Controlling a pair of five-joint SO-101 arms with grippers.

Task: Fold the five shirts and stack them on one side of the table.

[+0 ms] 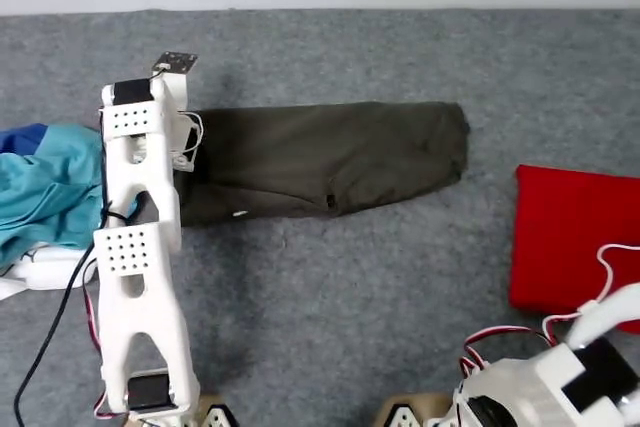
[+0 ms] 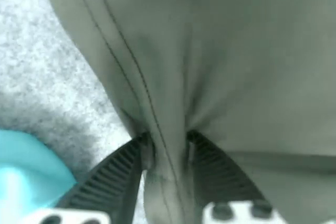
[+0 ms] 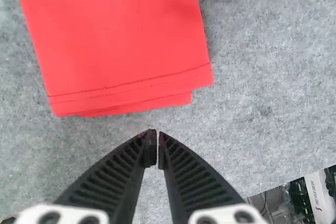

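High view first, starting at 9 o'clock: a loose heap lies at the table's left edge, with a teal shirt (image 1: pixel 50 192) on top, a blue edge (image 1: pixel 22 135) peeking out at its far side and a white shirt (image 1: pixel 35 272) under its near side. None of these looks folded, and I cannot tell for sure how many garments the heap holds.

Just right of it, the left arm (image 1: pixel 140 247) stretches from 6 toward 12 o'clock. The left gripper (image 2: pixel 165 140) is clenched on a gathered fold of the olive shirt (image 1: pixel 330 157), with fabric bunched between the ribbed fingers (image 2: pixel 118 171).

That olive shirt sits mid-table, flat on the grey table covering (image 1: pixel 330 307), doubled into a long band. Its long axis runs from 9 to 3 o'clock, with the pinched end at 9 and the free end pointing to 3. Which end is the collar I cannot tell. By my reading it is partly folded and needs shortening across that axis.

Toward 3 to 4 o'clock, a red shirt (image 1: pixel 575 237) lies folded square at the right edge, likely the start of the stack. The right gripper (image 3: pixel 153 148) hovers just beside its hem, fingertips pressed together on nothing.

So roughly one is done, one is in hand, and the heap is left.
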